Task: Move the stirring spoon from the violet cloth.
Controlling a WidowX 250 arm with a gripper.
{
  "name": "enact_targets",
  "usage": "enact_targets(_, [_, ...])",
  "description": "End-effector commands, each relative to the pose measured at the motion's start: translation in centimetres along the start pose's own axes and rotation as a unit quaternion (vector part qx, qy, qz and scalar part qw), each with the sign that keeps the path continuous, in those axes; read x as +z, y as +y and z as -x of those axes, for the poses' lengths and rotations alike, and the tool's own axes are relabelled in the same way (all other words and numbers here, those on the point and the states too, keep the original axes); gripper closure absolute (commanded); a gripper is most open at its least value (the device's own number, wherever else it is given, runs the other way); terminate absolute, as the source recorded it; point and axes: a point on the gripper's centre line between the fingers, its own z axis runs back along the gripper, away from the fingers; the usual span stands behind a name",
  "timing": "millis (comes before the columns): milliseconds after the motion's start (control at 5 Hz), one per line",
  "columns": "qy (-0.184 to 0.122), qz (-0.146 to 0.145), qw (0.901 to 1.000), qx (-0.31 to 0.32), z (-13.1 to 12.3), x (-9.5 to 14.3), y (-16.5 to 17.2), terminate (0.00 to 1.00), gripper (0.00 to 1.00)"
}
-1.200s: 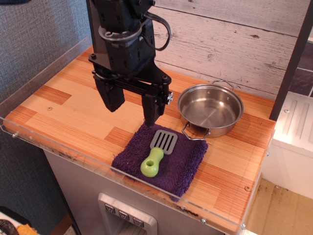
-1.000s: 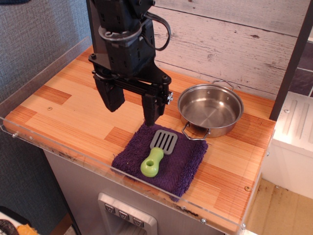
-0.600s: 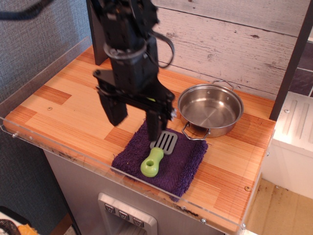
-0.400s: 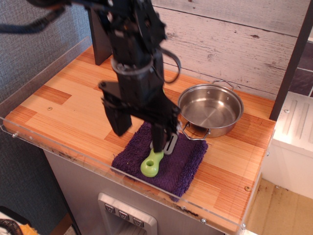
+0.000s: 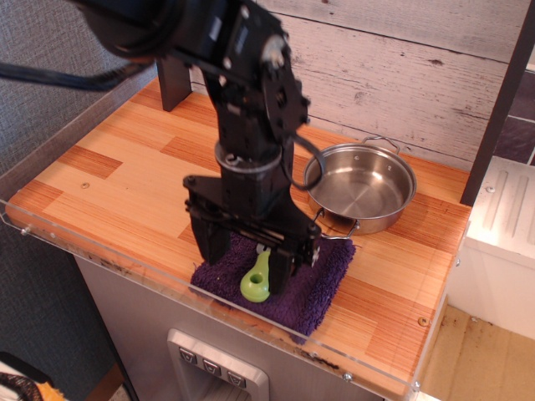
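The stirring spoon lies on the violet cloth (image 5: 319,282) near the counter's front edge. Only its lime-green handle (image 5: 256,285) shows; the grey slotted head is hidden behind my gripper. My gripper (image 5: 246,266) is low over the cloth and open. Its two black fingers (image 5: 211,244) stand on either side of the handle's upper part and are not closed on it. I cannot tell whether the fingertips touch the cloth.
A steel pan (image 5: 360,187) with loop handles sits just behind and right of the cloth, its near handle at the cloth's corner. A clear acrylic guard (image 5: 125,266) rims the counter's front and left. A wooden wall stands behind, and a white unit (image 5: 501,225) is off the right edge.
My gripper has moved mostly down, to low over the spoon. It stays open. The spoon and cloth have not moved.
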Motion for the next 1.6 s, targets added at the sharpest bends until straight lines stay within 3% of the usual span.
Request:
enact_targets(0, [-0.01, -0.002, 0.9999, -0.006, -1.3, -0.1, 0.0, 0.0, 0.0])
enact_targets(400, [-0.001, -0.002, 0.9999, -0.017, -1.8, -1.1, -1.0, 0.0, 0.0])
enact_targets(600, [0.0, -0.003, 0.9998, -0.02, -1.9, -1.3, -1.3, 0.0, 1.0])
enact_targets(1000, [-0.016, 0.003, 0.9996, -0.025, -2.4, 0.0, -1.4, 0.0, 1.0])
enact_targets(1400, [-0.054, -0.016, 0.9984, 0.0, -3.2, 3.7, 3.5, 0.0, 1.0])
